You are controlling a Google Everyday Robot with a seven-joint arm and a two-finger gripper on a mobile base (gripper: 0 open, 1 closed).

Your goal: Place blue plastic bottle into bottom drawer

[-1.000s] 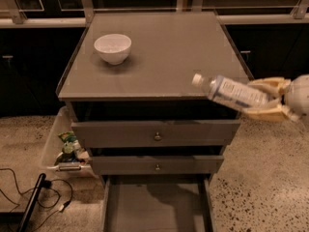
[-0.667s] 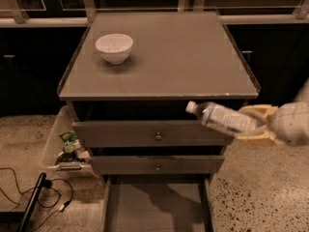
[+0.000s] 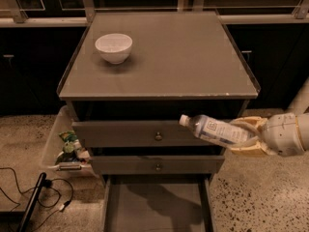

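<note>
Bottle in hand, not yet delivered: the gripper (image 3: 244,137) is clamped around the rear half of the blue plastic bottle (image 3: 217,131), which lies nearly level with its white cap pointing left and a little up. Both hang in the air above the bottom drawer (image 3: 154,207) and towards its right side, about level with the top drawer (image 3: 130,133) two tiers above it. The bottom drawer stands pulled out; its near end runs out of view.

The likeliest trouble is clearance, I judge. The bottle lies crosswise and sits mostly over the bottom drawer's right wall, so a straight descent could catch that wall, or the jutting front of the middle drawer (image 3: 157,164) just above it. That would knock the bottle askew in the grip. It needs to come left, over the middle of the drawer floor, before going down.

Letting go too high is the other risk: a round bottle dropped onto a flat floor may bounce or roll. The white bowl (image 3: 114,47) on the table (image 3: 193,62), far above and behind the bottom drawer, looks well out of harm's way
</note>
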